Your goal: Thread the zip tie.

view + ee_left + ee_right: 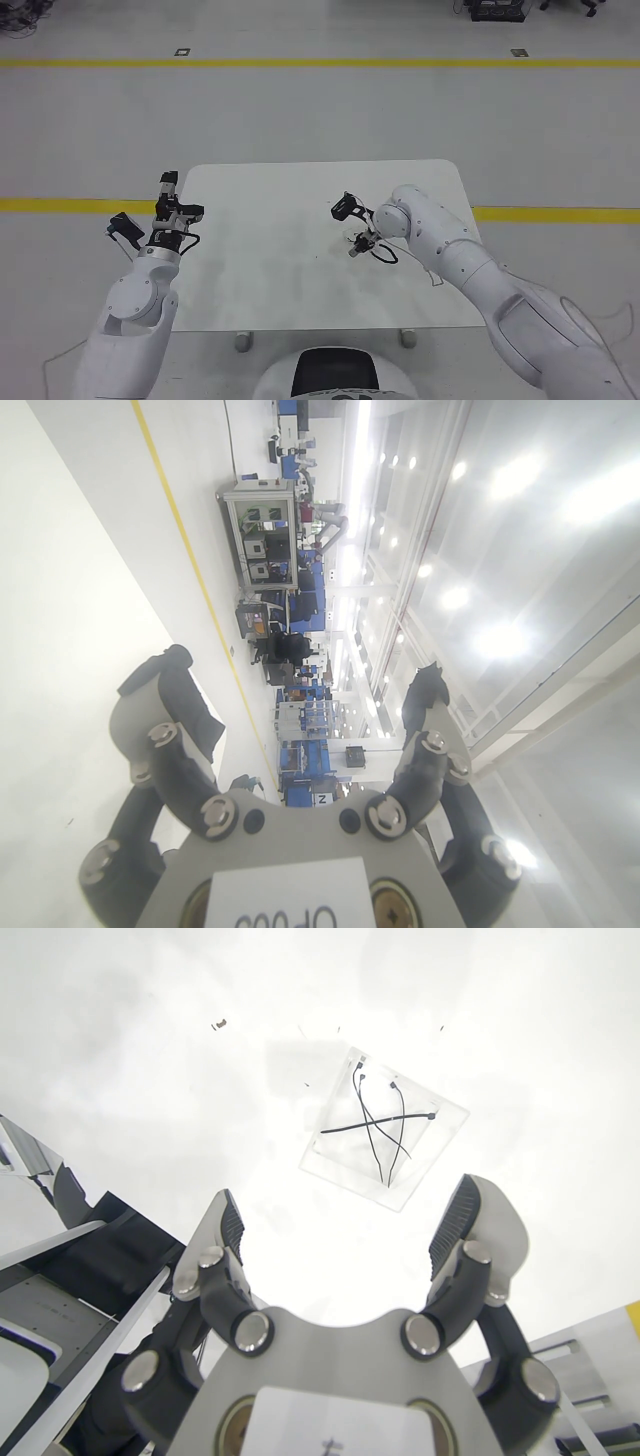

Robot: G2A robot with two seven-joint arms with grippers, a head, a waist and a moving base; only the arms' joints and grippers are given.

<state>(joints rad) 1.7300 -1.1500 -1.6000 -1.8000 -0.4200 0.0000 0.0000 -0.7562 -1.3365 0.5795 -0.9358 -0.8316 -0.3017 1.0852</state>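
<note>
Lying crossed inside a clear tray (320, 1148) on the bench (150, 1078), four black zip ties (380, 1128) look light, springy and slick, and are best pinched just behind the head. The right gripper (350, 1200) hangs near the tray and the left gripper (302, 667) is well apart from it, both with fingers spread and empty.

The left arm (135, 300) and the right arm (470, 265) are cased in smooth white shells built of rounded segments. A black cable (385, 255) is looped at the right wrist. The right gripper (345, 1203) is made of a grey metal plate (340, 1353) with black linkages (225, 1298) joined by round silver pins (252, 1330). Its silver fingers (500, 1228) are lined with black ribbed pads (452, 1223). The left gripper (302, 667) is built alike, but its fingertips are wrapped in black. A white label (290, 892) with dark print is stuck to its plate and flanked by brass-coloured screws (390, 910).
</note>
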